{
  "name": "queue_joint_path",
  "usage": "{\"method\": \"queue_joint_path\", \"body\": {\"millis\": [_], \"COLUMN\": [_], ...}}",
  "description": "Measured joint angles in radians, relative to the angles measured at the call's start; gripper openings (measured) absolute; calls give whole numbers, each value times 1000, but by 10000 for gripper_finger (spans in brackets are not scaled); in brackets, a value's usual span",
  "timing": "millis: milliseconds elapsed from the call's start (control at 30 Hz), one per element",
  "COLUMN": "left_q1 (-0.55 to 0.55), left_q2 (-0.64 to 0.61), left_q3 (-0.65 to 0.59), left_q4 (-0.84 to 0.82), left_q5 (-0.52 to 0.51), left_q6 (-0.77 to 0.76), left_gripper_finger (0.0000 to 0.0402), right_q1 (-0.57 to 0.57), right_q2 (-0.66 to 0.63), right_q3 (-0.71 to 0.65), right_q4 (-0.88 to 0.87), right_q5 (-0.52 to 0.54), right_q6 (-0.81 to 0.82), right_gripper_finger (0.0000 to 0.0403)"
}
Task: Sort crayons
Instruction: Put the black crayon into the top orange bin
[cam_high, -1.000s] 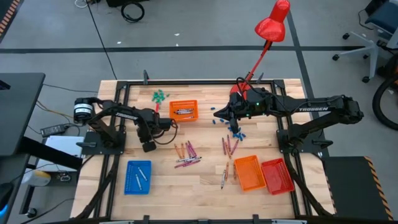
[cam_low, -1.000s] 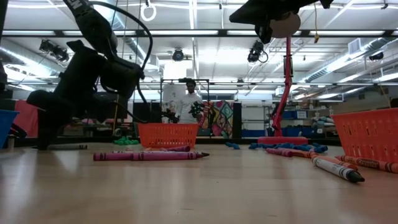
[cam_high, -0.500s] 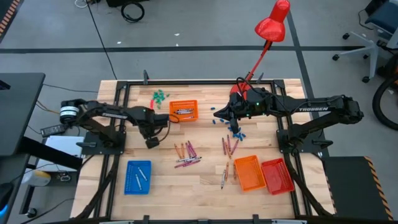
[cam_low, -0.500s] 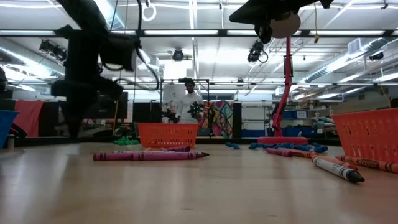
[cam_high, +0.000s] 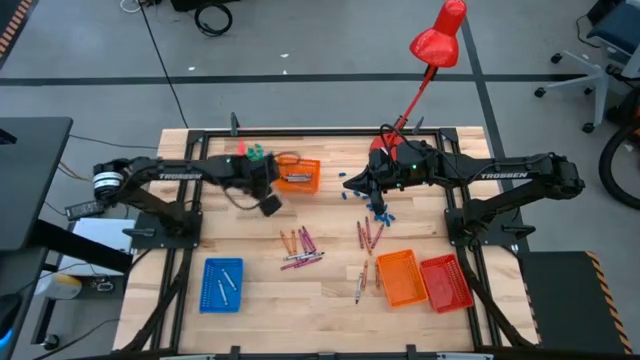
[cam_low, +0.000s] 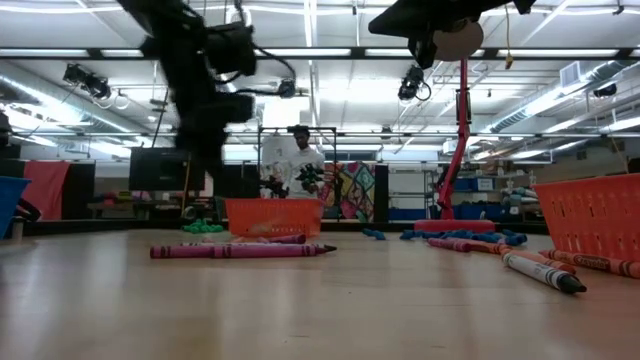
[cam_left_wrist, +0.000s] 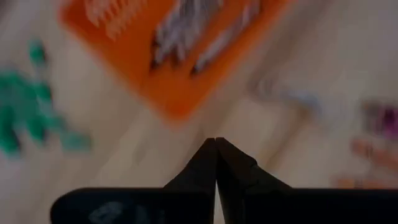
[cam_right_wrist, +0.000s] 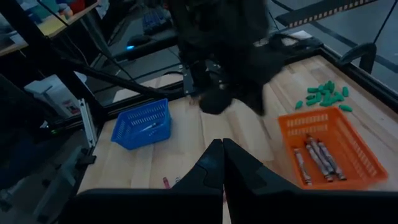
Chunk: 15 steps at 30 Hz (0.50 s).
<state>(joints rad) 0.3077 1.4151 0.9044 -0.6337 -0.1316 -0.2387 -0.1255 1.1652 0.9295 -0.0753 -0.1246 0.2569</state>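
Four plastic mesh trays: two orange (cam_high: 296, 177) (cam_high: 400, 278), one red (cam_high: 446, 283), one blue (cam_high: 221, 284). Two dark arms. One red lamp (cam_high: 438, 35). Loose crayons (cam_high: 303, 247) in two scatters, too small to count. One person (cam_low: 300, 160) beyond table.

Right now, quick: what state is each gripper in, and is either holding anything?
Left gripper: shut, empty, near the orange basket.
Right gripper: shut, empty, above the blue pieces.
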Motion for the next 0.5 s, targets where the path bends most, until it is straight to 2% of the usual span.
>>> {"method": "queue_joint_path", "body": {"millis": [133,233,333,400,500], "left_q1": [58,79,69,52,40], "left_q2": [147,223,246,236,214], "left_q3": [151,292,371,401,419], "left_q4": [-27,-193,-297,-292,-282], "left_q5": [-1,15,37,33,22], "left_q6": [79,88,170,237,294], "left_gripper_finger": [9,10,10,11,11], "right_q1": [-14,-14,-14,-14,-19], "right_q2": [0,-4,-12,-19,-34], "right_q3": [0,0,0,0,0], "right_q4": [0,-2,-3,-42,-193], "right_q5": [-1,-7,-7,-5,-6], "right_q6": [18,52,63,82,132], "right_gripper_finger": [7,7,7,7,7]}}
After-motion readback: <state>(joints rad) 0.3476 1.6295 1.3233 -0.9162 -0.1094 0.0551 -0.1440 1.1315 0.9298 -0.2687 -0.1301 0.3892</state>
